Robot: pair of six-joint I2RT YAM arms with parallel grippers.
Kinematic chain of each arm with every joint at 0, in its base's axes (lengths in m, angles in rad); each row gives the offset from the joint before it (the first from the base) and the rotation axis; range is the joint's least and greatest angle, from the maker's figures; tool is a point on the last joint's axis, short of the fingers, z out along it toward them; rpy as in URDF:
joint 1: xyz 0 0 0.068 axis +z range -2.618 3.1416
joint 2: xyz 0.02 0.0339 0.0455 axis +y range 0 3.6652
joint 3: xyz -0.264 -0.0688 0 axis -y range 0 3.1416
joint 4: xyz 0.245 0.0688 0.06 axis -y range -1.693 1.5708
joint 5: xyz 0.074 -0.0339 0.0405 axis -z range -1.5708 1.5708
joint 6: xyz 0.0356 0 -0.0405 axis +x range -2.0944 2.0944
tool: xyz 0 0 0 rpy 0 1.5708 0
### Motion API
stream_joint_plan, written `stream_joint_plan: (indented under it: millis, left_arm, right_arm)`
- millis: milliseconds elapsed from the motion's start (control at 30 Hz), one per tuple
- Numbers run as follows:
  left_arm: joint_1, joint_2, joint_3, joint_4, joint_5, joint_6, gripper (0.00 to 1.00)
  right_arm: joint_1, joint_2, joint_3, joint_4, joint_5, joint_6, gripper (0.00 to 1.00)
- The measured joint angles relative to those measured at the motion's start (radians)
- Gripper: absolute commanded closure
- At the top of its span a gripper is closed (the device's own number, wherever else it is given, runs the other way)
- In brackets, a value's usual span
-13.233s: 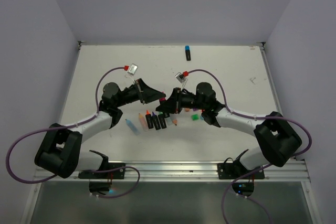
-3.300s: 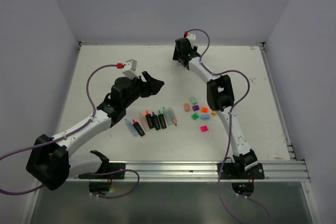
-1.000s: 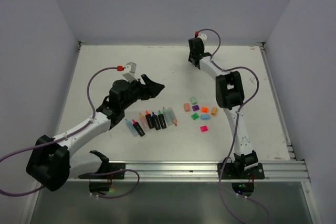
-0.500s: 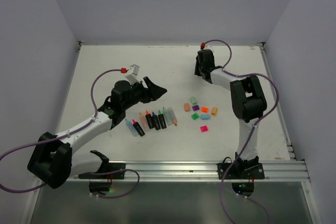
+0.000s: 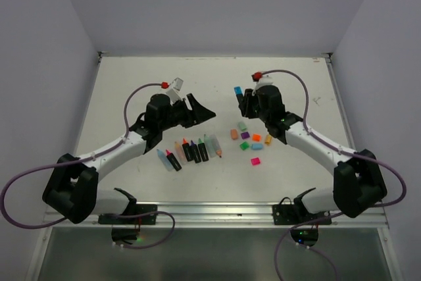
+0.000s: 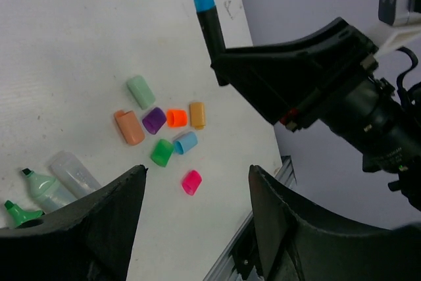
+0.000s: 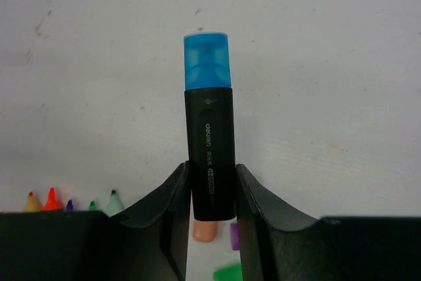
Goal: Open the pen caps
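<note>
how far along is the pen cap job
Nearly done. Done: eight loose caps lie clustered on the table, near a row of pens with bare tips. In hand: the right end effector grips a black pen whose blue cap is still on. Left: pulling that cap; the left end effector is open, holding nothing.

Blue cap (image 7: pixel 206 60) translucent glossy plastic; pen body (image 7: pixel 212 156) matt black; table (image 7: pixel 329 64) seemingly matt, scuffed.
</note>
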Motion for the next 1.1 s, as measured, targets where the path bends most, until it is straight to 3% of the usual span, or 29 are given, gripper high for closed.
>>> stream_joint_plan:
  millis: [167,367,1100]
  left_arm:
    - [0.000,0.039,0.007,0.020,0.052,-0.040,0.34]
    - [0.000,0.057,-0.003,0.032,0.075,-0.072,0.34]
    - [0.000,0.171,-0.008,0.204,0.177,-0.206,0.42]
  right_arm:
    - [0.120,-0.137,-0.046,-0.094,-0.029,0.001,1.00]
    - [0.158,-0.257,-0.065,-0.179,-0.049,0.008,1.00]
    - [0.346,-0.264,-0.134,-0.215,-0.069,0.048,1.00]
